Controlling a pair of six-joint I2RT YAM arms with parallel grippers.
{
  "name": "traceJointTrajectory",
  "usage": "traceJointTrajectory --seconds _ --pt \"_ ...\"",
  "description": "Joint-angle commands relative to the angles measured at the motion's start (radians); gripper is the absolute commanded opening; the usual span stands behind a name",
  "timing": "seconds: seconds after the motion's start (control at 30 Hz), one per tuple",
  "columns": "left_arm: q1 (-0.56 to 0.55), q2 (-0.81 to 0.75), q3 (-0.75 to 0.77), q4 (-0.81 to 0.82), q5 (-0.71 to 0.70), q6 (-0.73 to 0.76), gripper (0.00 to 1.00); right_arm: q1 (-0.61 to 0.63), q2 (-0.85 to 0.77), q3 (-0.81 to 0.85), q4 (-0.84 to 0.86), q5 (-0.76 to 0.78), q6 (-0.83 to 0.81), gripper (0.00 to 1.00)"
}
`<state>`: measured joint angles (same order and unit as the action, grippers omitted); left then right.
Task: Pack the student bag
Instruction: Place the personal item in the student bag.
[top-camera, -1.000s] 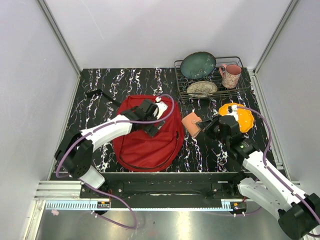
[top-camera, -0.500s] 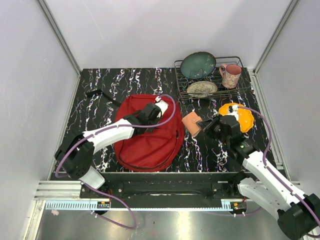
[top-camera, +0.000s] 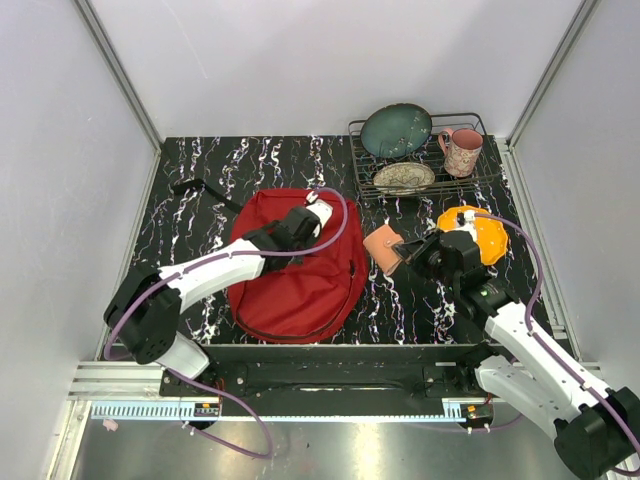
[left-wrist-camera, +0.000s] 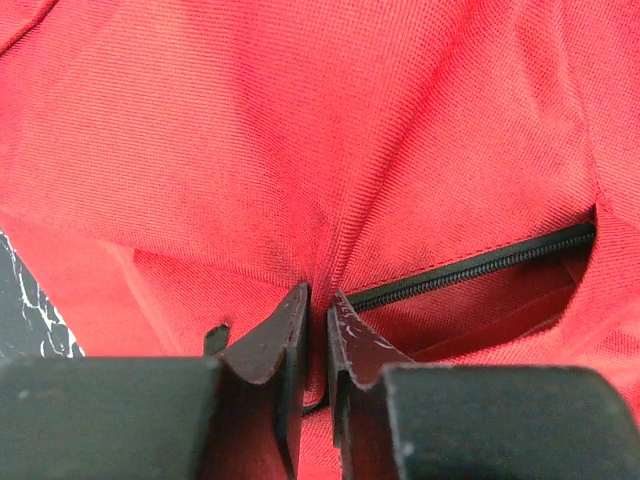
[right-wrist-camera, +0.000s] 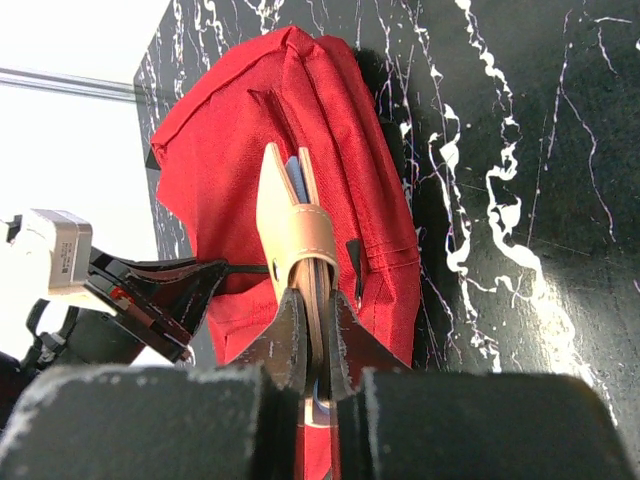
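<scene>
The red student bag (top-camera: 290, 290) lies flat in the middle of the black marbled table. My left gripper (top-camera: 305, 232) is over its upper right part, jaws nearly together on a fold of red fabric (left-wrist-camera: 318, 300) just beside the black zip (left-wrist-camera: 480, 262) of the opening. To the bag's right, my right gripper (top-camera: 400, 255) is shut on a tan leather wallet-like case (top-camera: 383, 246) and holds it on edge above the table. The right wrist view shows the case (right-wrist-camera: 290, 215) in front of the bag (right-wrist-camera: 230, 130), with the left gripper's fingers (right-wrist-camera: 150, 290) at the left.
A wire dish rack (top-camera: 480, 175) at the back right holds a teal plate (top-camera: 396, 130), a patterned plate (top-camera: 404, 177) and a pink mug (top-camera: 461, 151). An orange dish (top-camera: 487, 232) sits behind my right wrist. A black strap (top-camera: 200, 188) trails from the bag's far left.
My left gripper went from wide open to closed on the bag's fabric and shifted slightly toward the back. The right arm with the tan case stayed still.
</scene>
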<state>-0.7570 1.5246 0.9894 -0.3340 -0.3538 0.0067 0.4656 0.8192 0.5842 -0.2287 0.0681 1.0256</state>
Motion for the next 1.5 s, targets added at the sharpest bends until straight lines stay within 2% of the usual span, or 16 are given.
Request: traceJointTrajectory --seconds 0.0,0.07,0.2,0.37,0.4,0.47,0.57,0.67,0.73,0.83,0.93,1.07,1.3,1.47 --pt "-0.005 -0.069 0.072 -0.160 -0.030 -0.027 0.13 -0.008 0.011 0.003 0.072 -0.034 0.002 0.05" --pt "-0.005 -0.090 0.083 -0.171 -0.010 -0.025 0.09 -0.007 0.020 0.003 0.081 -0.042 0.005 0.05" --pt "-0.005 -0.113 0.103 -0.201 -0.004 -0.043 0.09 -0.007 0.024 0.000 0.089 -0.051 0.004 0.06" --pt "-0.005 -0.129 0.127 -0.201 0.004 -0.060 0.04 -0.010 0.032 0.000 0.097 -0.063 0.005 0.06" --pt "-0.004 -0.129 0.133 -0.197 0.009 -0.073 0.00 -0.010 0.034 0.000 0.100 -0.065 0.005 0.06" --pt "-0.002 -0.132 0.162 -0.182 0.025 -0.100 0.00 -0.008 0.038 0.000 0.101 -0.065 0.007 0.06" --pt "0.002 -0.118 0.233 -0.159 0.053 -0.210 0.00 -0.010 0.041 0.000 0.106 -0.067 0.008 0.06" --pt "0.021 -0.100 0.294 -0.114 0.116 -0.429 0.00 -0.010 0.026 0.002 0.089 -0.057 0.013 0.05" --pt "0.030 -0.080 0.321 -0.086 0.160 -0.505 0.00 -0.010 0.009 0.008 0.063 -0.024 0.013 0.05" --pt "0.028 -0.038 0.393 -0.105 0.150 -0.608 0.00 -0.010 -0.032 0.022 -0.003 0.028 0.001 0.05" --pt "0.028 -0.052 0.381 -0.048 0.150 -0.694 0.00 -0.008 -0.074 0.032 -0.050 0.059 -0.012 0.05" --pt "0.030 -0.061 0.328 -0.003 0.217 -0.660 0.08 -0.008 -0.089 0.048 -0.078 0.061 -0.039 0.06" --pt "0.028 -0.049 0.236 0.001 0.302 -0.574 0.18 -0.010 -0.031 0.055 -0.009 -0.028 -0.048 0.05" --pt "0.027 -0.069 0.169 0.015 0.291 -0.534 0.00 -0.010 -0.022 0.048 0.028 -0.057 -0.048 0.05"
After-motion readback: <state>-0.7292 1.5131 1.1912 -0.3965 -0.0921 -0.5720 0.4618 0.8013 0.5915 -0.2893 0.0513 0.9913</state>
